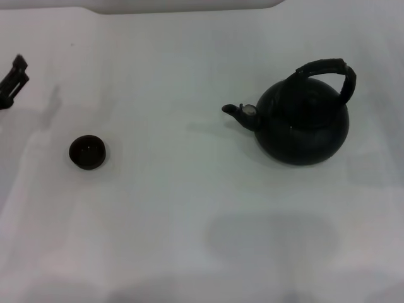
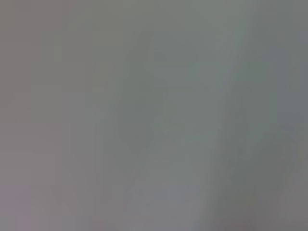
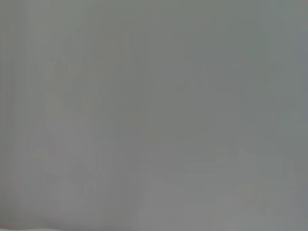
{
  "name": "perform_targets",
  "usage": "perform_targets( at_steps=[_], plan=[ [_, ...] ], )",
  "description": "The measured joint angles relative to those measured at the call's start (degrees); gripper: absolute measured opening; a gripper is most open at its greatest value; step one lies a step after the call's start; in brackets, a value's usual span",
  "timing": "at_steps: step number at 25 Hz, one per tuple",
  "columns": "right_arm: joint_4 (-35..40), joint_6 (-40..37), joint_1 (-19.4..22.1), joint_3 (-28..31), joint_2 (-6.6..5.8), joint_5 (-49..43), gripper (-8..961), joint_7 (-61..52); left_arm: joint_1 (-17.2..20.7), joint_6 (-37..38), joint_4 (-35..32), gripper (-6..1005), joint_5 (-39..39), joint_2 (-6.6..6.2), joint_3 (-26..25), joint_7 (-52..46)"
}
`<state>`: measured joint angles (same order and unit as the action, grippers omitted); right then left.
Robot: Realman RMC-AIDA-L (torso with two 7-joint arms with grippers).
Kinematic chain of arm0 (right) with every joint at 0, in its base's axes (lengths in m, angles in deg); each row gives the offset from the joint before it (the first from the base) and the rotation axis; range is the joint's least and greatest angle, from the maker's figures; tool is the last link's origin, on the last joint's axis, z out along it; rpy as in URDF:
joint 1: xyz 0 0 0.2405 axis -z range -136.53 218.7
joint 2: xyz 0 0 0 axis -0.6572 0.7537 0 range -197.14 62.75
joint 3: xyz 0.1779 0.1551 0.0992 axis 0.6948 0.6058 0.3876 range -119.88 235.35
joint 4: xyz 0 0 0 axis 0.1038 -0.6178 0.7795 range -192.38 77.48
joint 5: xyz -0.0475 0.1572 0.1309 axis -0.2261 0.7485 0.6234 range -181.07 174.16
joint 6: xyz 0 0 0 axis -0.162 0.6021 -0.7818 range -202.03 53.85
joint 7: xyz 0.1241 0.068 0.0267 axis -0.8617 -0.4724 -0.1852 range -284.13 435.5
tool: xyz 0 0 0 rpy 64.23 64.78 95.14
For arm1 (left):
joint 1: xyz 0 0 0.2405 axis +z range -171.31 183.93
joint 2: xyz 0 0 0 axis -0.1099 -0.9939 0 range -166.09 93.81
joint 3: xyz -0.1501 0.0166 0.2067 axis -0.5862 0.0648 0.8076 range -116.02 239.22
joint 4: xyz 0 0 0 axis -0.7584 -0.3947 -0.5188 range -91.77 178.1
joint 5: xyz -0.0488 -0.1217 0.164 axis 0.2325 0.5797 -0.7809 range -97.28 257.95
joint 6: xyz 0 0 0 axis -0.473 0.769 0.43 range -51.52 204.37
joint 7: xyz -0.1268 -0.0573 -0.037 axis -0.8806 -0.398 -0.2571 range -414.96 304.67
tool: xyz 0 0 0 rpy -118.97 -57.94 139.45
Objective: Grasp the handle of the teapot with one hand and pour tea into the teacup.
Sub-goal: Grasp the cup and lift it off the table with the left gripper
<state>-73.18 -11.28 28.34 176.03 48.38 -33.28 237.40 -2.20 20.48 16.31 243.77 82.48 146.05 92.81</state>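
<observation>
The large matte black teapot (image 1: 303, 123) stands upright on the white table at the right in the head view. Its short spout (image 1: 240, 112) with a pale tip points left. The thick black arched handle (image 1: 328, 72) rises over its top. The tiny dark teacup (image 1: 87, 152) sits upright on the table at the left, far from the pot. My left gripper (image 1: 14, 81) shows at the far left edge, behind and left of the cup, holding nothing. My right gripper is out of view. Both wrist views show only plain grey surface.
The white table (image 1: 189, 214) fills the head view. A pale raised edge (image 1: 183, 6) runs along the far side. A faint shadow lies on the table in front of the teapot.
</observation>
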Motion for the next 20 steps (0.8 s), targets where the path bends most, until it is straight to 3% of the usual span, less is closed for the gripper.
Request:
perform_targets(
  at_steps=[4, 9, 14, 20],
  plan=[
    [0.0, 0.0, 0.0, 0.0, 0.0, 0.0, 743, 0.0, 4.1, 13.0, -16.0, 875, -8.0, 0.06, 0.0, -6.1],
    [0.2, 0.0, 0.0, 0.0, 0.0, 0.1, 743, 0.0, 9.0, 21.0, -29.4, 876, -18.7, 0.29, 1.3, -20.4],
    [0.3, -0.8, 0.0, 0.2, 0.0, 0.1, 742, 0.0, 14.6, 34.0, -41.9, 876, -20.9, 0.17, 10.7, -24.2],
    [0.4, -1.3, -0.1, 0.0, 0.01, 0.1, 742, 0.0, 18.3, 42.1, -47.8, 879, -20.5, 0.37, 18.9, -24.9]
  ],
)
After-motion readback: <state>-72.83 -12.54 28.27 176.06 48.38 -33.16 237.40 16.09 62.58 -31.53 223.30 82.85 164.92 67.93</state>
